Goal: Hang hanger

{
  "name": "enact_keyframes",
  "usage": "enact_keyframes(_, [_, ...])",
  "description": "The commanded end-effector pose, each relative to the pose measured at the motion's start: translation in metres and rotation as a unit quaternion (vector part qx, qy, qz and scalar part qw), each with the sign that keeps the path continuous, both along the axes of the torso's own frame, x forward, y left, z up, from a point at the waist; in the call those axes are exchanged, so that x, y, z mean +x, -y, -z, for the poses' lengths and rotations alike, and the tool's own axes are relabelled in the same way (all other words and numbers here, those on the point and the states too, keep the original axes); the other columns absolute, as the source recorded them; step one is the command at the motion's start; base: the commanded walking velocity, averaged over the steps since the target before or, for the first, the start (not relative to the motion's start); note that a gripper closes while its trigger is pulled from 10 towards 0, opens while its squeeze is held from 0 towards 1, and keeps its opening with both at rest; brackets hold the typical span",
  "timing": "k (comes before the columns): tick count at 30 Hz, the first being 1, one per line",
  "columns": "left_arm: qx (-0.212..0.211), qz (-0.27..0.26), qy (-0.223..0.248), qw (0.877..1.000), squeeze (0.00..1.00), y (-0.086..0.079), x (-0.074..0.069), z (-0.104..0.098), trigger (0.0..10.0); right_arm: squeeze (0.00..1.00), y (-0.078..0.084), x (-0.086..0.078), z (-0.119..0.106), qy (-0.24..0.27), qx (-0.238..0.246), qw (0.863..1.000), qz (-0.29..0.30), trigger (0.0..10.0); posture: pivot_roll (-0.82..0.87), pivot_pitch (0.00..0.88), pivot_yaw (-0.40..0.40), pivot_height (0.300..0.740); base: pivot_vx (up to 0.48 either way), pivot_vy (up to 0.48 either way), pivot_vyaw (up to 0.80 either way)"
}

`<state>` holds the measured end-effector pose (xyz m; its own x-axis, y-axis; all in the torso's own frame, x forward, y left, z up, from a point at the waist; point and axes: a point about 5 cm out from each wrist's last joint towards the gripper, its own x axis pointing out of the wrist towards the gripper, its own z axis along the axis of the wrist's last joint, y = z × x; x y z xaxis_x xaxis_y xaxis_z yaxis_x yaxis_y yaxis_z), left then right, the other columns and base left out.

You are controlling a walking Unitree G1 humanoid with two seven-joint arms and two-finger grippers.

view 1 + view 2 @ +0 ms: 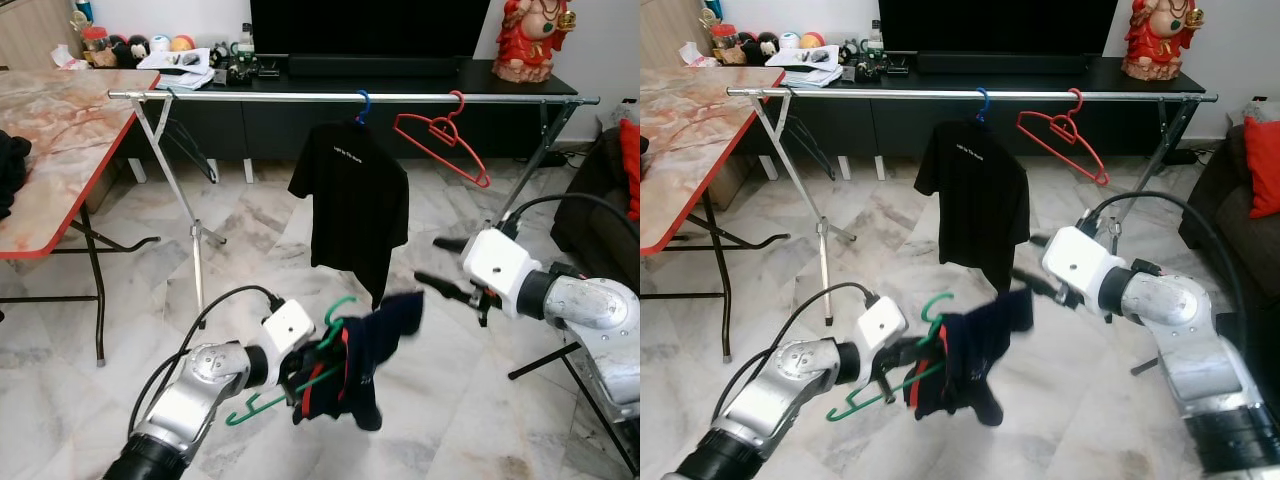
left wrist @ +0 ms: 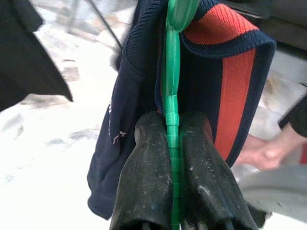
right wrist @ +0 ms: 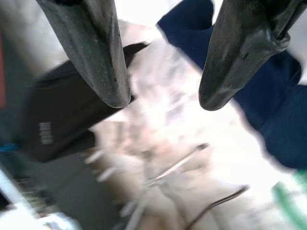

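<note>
A green hanger (image 1: 338,308) carries a navy garment with a red stripe (image 1: 365,365), low over the floor in front of me. My left gripper (image 2: 169,120) is shut on the hanger's green bar (image 2: 171,62), with the garment (image 2: 230,72) draped just beyond the fingers. My right gripper (image 1: 428,260) stands open just right of the garment's upper corner, and nothing is between its fingers (image 3: 103,57). Farther back, a silver rail (image 1: 260,96) holds a black T-shirt (image 1: 350,200) on a blue hanger (image 1: 362,104) and an empty red hanger (image 1: 445,138).
The rail's crossed legs (image 1: 190,215) stand on the marble floor at both ends. A marble-topped folding table (image 1: 60,150) is on the left. A black TV console (image 1: 420,78) with a red figurine (image 1: 525,40) runs behind the rail. A dark sofa (image 1: 600,200) is on the right.
</note>
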<state>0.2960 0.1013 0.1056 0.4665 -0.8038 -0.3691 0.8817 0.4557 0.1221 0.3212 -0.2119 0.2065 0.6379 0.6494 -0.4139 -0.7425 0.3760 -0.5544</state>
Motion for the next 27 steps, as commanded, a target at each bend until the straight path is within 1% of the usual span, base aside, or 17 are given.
enact_keyframes(1, [-0.012,0.03,0.025,0.999,0.0,0.007,-0.002,-0.011,10.0,0.0,-0.003,-0.003,0.001,-0.023,-0.008,0.999,-0.04,10.0,-0.07,0.082,-0.046,0.74,0.0,0.0,0.0])
enact_keyframes(2, [-0.013,0.034,0.024,0.999,0.0,0.007,-0.003,-0.011,10.0,0.0,-0.003,-0.005,0.004,-0.041,-0.008,0.998,-0.055,10.0,-0.07,0.082,-0.046,0.74,0.0,0.0,0.0])
enact_keyframes(3, [-0.014,0.045,0.018,0.999,0.0,0.007,-0.004,-0.012,10.0,0.0,-0.003,-0.008,0.011,-0.084,-0.002,0.993,-0.083,10.0,-0.07,0.079,-0.047,0.74,0.0,0.0,0.0])
enact_keyframes(5, [-0.012,0.063,0.014,0.998,0.0,0.009,-0.006,-0.014,10.0,0.0,0.002,-0.012,0.025,-0.14,-0.025,0.983,-0.112,10.0,-0.06,0.076,-0.051,0.74,0.0,0.0,0.0])
enact_keyframes(7, [-0.012,0.069,0.013,0.997,0.0,0.01,-0.006,-0.014,10.0,0.0,0.003,-0.013,0.029,-0.151,-0.033,0.981,-0.116,10.0,-0.06,0.076,-0.051,0.74,0.0,0.0,0.0])
enact_keyframes(11, [-0.006,0.11,0.003,0.994,0.0,0.012,-0.011,-0.018,10.0,0.0,0.007,-0.009,0.043,-0.2,-0.062,0.967,-0.144,10.0,-0.07,0.071,-0.055,0.74,0.0,0.0,0.0])
enact_keyframes(12, [-0.005,0.116,0.002,0.993,0.0,0.013,-0.012,-0.018,10.0,0.2,0.007,-0.01,0.044,-0.208,-0.062,0.964,-0.153,10.0,-0.06,0.07,-0.059,0.74,0.0,0.0,0.0])
enact_keyframes(13, [-0.004,0.119,0.001,0.993,0.0,0.013,-0.012,-0.019,10.0,0.2,0.006,-0.01,0.045,-0.213,-0.061,0.962,-0.158,10.0,-0.06,0.07,-0.06,0.74,0.0,0.0,0.0])
enact_keyframes(14, [-0.003,0.123,0.0,0.992,0.0,0.013,-0.012,-0.019,10.0,0.81,0.005,-0.01,0.045,-0.216,-0.059,0.961,-0.162,10.0,-0.06,0.07,-0.06,0.74,0.0,0.0,0.0])
enact_keyframes(15, [-0.003,0.123,0.0,0.992,0.0,0.013,-0.012,-0.019,10.0,0.81,0.005,-0.01,0.045,-0.216,-0.059,0.961,-0.162,10.0,-0.06,0.07,-0.06,0.74,0.0,0.0,0.0])
enact_keyframes(16, [-0.002,0.126,0.0,0.992,0.0,0.013,-0.012,-0.019,10.0,0.95,0.005,-0.009,0.046,-0.22,-0.059,0.959,-0.167,10.0,-0.06,0.071,-0.063,0.74,0.0,0.0,0.0])
enact_keyframes(17, [0.005,0.132,0.0,0.991,0.0,0.013,-0.013,-0.019,10.0,1.0,0.003,-0.009,0.047,-0.218,-0.068,0.957,-0.179,10.0,-0.05,0.074,-0.067,0.74,0.0,0.0,0.0])
enact_keyframes(18, [0.005,0.132,0.0,0.991,0.0,0.013,-0.013,-0.019,10.0,1.0,0.003,-0.009,0.047,-0.218,-0.068,0.957,-0.179,10.0,-0.05,0.074,-0.067,0.74,0.0,0.0,0.0])
enact_keyframes(19, [0.009,0.136,0.0,0.991,0.0,0.012,-0.013,-0.019,10.0,0.63,0.001,-0.009,0.048,-0.218,-0.069,0.955,-0.186,10.0,-0.05,0.074,-0.067,0.74,0.0,0.0,0.0])
enact_keyframes(20, [0.011,0.142,-0.002,0.99,0.0,0.012,-0.014,-0.02,10.0,0.0,-0.002,-0.006,0.048,-0.208,-0.067,0.956,-0.197,10.0,-0.05,0.075,-0.07,0.74,0.0,0.0,0.0])
enact_keyframes(23, [0.012,0.15,-0.004,0.989,0.0,0.013,-0.016,-0.021,10.0,0.0,-0.007,-0.002,0.046,-0.193,-0.053,0.958,-0.206,10.0,-0.05,0.075,-0.07,0.74,0.0,0.0,0.0])
enact_keyframes(27, [0.018,0.158,-0.002,0.987,0.0,0.014,-0.016,-0.022,10.0,0.0,-0.012,-0.003,0.048,-0.2,-0.048,0.952,-0.227,10.0,-0.05,0.079,-0.071,0.74,0.0,0.0,0.0])
